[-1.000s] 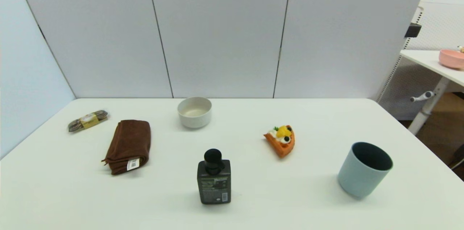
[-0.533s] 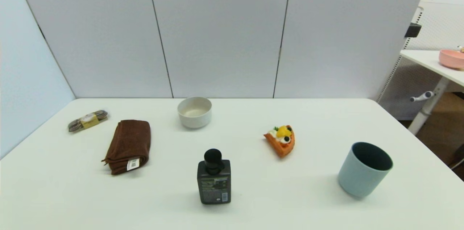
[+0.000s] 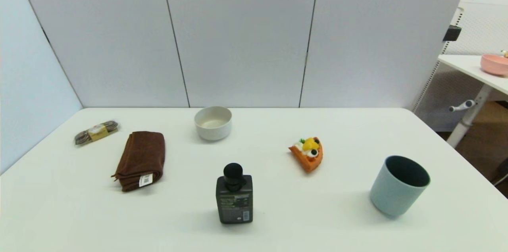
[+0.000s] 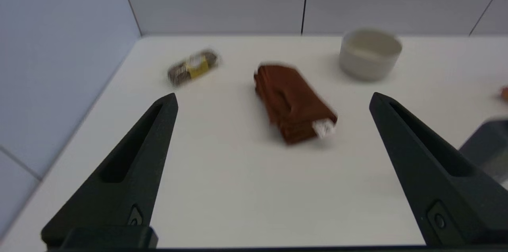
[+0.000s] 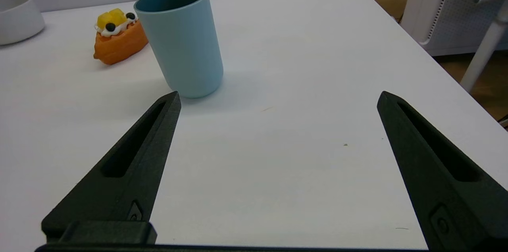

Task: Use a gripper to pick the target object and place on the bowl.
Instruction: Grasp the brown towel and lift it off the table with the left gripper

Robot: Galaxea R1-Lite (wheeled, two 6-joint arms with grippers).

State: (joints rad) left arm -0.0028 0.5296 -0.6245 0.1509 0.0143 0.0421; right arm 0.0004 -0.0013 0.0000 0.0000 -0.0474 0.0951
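While the left gripper (image 4: 273, 99) hangs above the near table edge with its fingers spread wide and nothing between them, the brown towel (image 3: 140, 160) lies flat on the table (image 3: 357, 224), at about 8 o'clock from the off-white bowl (image 3: 213, 122). The right gripper (image 5: 278, 99) is also wide open, near the blue cup (image 5: 180, 41).

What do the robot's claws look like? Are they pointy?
Yes. The left claw and the right claw each have two matte black fingers that taper to a point, with a long sunken slot and a small round screw near the base. No cables or arms show.
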